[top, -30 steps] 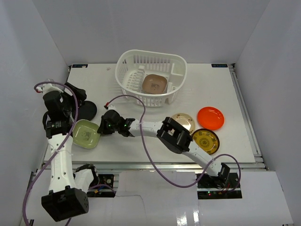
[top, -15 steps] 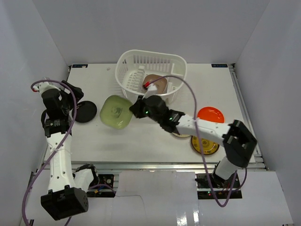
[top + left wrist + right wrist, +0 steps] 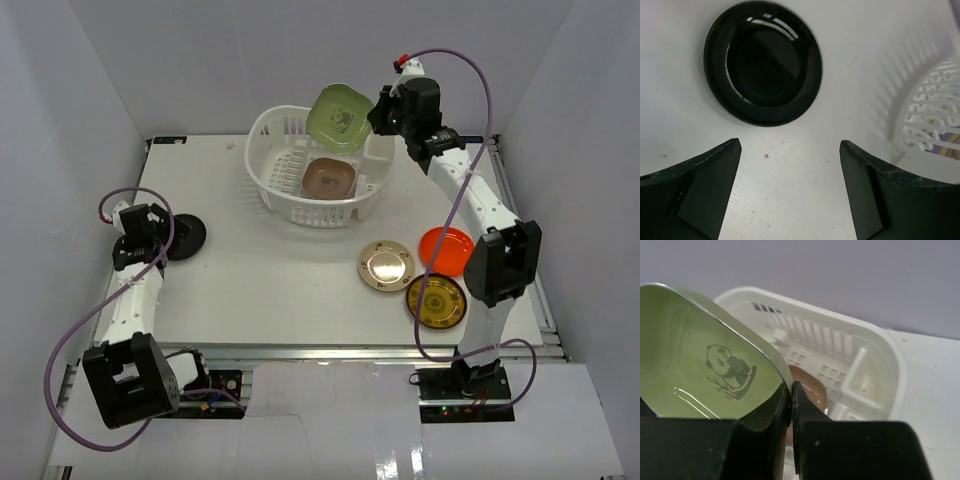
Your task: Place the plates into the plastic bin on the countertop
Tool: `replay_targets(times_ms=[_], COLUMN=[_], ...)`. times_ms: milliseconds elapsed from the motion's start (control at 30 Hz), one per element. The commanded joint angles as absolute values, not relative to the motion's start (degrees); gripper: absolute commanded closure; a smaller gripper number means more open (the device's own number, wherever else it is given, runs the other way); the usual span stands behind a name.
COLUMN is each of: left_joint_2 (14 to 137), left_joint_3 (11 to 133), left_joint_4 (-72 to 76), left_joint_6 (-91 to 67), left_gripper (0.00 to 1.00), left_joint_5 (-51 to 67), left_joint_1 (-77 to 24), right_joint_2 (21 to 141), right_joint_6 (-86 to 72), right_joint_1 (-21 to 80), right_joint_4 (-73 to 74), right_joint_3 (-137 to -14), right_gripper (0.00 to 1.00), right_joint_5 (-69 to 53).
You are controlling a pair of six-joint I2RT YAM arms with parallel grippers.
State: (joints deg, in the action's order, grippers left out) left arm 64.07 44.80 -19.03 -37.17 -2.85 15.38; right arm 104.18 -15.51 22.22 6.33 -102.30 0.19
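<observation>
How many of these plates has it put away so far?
One looks done: a brown plate lies in the plastic bin. In hand: the right tool pinches a green plate above the bin. Left: four on the countertop: a black plate near the open left tool, plus a gold plate, a yellow plate and an orange plate.

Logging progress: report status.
Right gripper shut on green plate, above bin. Left gripper open, empty, by black plate. Brown plate in bin. Nothing blocking.
</observation>
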Motion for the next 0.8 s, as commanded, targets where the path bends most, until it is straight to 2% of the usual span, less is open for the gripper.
replay_targets(times_ms=[0,100,333,400,433,567,633,767], left_joint_2=[65.2,66.6,73.5,75.0,76.7,82.1,85.3,88.9], left_joint_3=[42.6,41.0,40.3,40.1,40.1,40.4,41.0,41.6], left_joint_4=[-18.4,-17.8,-17.3,-16.3,-15.1,-12.4,-11.3,-9.8], left_joint_6=[-40.2,-41.0,-43.6,-44.3,-45.1,-47.4,-47.9,-48.1], left_gripper=[0.10,0.10,0.11,0.11,0.11,0.12,0.12,0.14], left_joint_5=[-4.7,-5.5,-4.3,-3.8,-3.6,-3.0,-2.5,-2.2], left_joint_1=[17.7,19.2,22.1,22.8,22.9,23.0,23.1,23.1], right_joint_2=[112.5,119.1,124.4,125.2,125.7,126.2,124.4,116.4], right_joint_6=[-8.1,-6.2,-6.6,-7.9,-8.3,-9.4,-9.7,-10.7], right_joint_1=[19.3,19.0,19.0,19.0,19.2,19.1,19.1,19.1], right_joint_4=[21.7,27.7,27.9,26.5,25.9,26.4,25.6,22.0], right_joint_3=[-113.1,-121.5,-123.5,-123.3,-123.1,-124.6,-124.3,-117.6], right_gripper=[0.92,0.92,0.90,0.78,0.64,0.33,0.26,0.27], right_joint_5=[-7.6,-9.0,-7.6,-7.6,-8.0,-9.1,-10.7,-12.3])
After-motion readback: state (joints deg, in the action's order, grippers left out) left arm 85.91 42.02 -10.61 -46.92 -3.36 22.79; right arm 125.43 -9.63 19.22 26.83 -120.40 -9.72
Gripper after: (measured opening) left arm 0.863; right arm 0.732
